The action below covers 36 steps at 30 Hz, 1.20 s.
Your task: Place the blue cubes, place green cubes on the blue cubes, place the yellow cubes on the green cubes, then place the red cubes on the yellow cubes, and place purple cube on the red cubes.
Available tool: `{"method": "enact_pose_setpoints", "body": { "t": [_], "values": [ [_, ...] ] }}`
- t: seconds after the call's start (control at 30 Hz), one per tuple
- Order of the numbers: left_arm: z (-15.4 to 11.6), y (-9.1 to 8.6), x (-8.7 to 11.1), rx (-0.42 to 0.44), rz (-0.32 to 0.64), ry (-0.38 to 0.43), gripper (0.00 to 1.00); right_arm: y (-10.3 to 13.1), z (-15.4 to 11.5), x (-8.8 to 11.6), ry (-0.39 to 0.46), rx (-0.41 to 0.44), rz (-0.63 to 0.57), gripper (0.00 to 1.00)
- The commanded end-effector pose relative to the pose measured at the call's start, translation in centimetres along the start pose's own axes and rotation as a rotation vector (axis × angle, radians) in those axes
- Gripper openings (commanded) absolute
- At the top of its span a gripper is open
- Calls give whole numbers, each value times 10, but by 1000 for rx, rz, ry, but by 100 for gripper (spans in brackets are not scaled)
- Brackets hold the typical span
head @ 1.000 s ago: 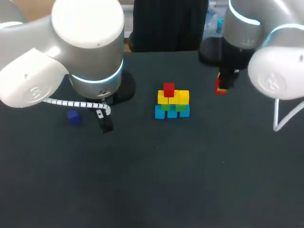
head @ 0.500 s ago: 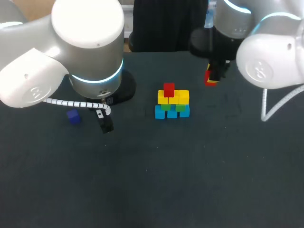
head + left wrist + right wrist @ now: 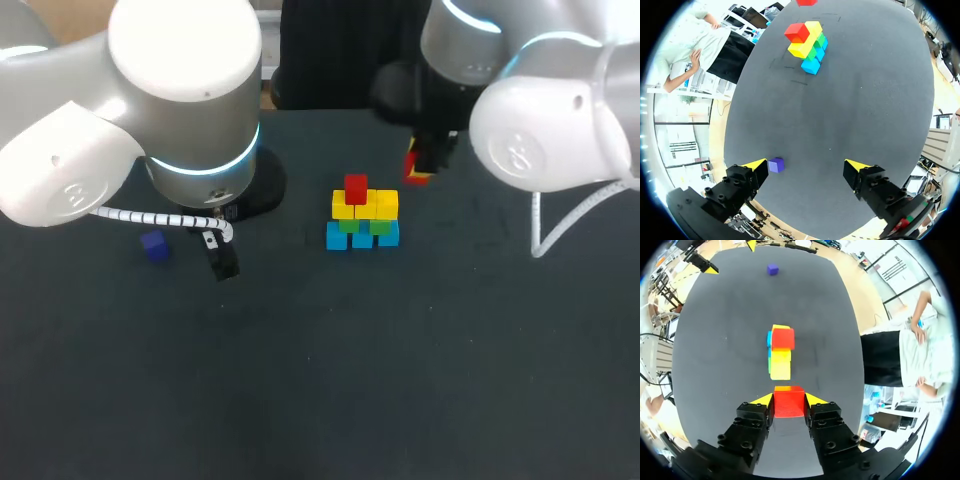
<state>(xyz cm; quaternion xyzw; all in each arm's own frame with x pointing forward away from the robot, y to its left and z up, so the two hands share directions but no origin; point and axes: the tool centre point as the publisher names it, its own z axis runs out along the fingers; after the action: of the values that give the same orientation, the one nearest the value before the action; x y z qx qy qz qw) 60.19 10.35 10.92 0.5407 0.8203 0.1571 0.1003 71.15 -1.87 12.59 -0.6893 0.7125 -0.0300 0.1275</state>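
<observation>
A stack (image 3: 362, 215) stands mid-table: blue cubes at the base, green above, yellow above those, and one red cube (image 3: 355, 188) on its left top. In the right wrist view the stack (image 3: 780, 356) lies just ahead of the fingers. My right gripper (image 3: 420, 166) hovers right of and behind the stack, shut on a second red cube (image 3: 788, 401). A purple cube (image 3: 153, 246) sits at the left, close beside one finger of my left gripper (image 3: 807, 171), which is open and holds nothing. The same purple cube (image 3: 772, 269) shows far past the stack in the right wrist view.
The dark table (image 3: 400, 360) is bare in front of the stack. My left arm's large body (image 3: 170, 120) hangs over the back left.
My right arm has carried the red cube leftward and a little back, from the right side toward the stack. The left arm and the purple cube have stayed put.
</observation>
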Motion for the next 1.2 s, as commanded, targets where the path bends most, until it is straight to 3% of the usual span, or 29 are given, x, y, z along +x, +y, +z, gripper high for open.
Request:
{"method": "enact_pose_setpoints", "body": {
  "t": [0.03,0.47,1.2],
  "values": [
    [0,1,1,2,2,-3,100,0,3,-7,-3,-12,-11,0],
    [0,1,1,2,2,-3,100,10,20,-22,-3,-68,-86,0],
    [0,1,1,2,2,-3,100,2,38,-30,15,-92,-84,0]
  ]
}}
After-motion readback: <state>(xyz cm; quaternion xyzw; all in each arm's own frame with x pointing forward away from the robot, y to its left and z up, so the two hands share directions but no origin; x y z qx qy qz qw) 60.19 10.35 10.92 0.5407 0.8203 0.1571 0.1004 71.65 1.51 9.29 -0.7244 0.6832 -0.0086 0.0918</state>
